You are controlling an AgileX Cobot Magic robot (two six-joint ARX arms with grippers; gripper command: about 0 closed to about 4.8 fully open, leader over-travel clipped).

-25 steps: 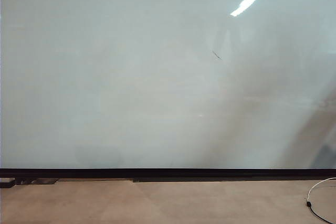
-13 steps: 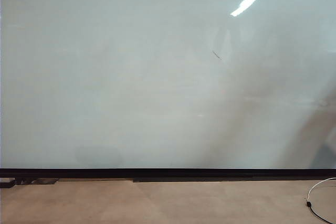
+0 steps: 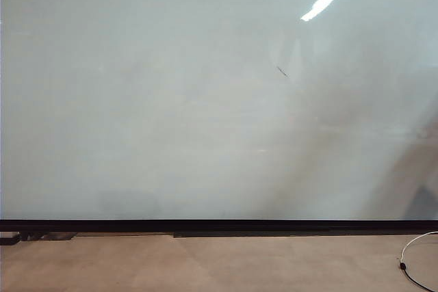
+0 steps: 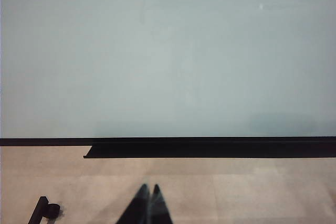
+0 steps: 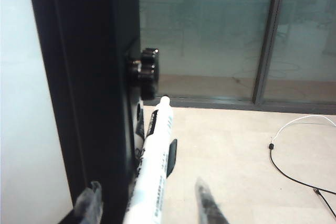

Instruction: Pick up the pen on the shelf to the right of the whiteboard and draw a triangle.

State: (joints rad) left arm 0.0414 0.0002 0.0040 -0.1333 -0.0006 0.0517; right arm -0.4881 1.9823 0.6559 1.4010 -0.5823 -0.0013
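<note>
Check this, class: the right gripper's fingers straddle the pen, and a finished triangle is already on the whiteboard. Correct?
Not quite. The exterior view shows the whiteboard bearing only a short dark scratch, no triangle. The right gripper does have its fingers either side of the pen.

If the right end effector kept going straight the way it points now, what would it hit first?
The pen: it lies between the right end effector's open fingers, along the whiteboard's black frame. Depth is hard to judge.

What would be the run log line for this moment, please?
stage: grasping pen | right claw: open around pen, beside whiteboard | left claw: shut, empty | triangle: not drawn
</note>
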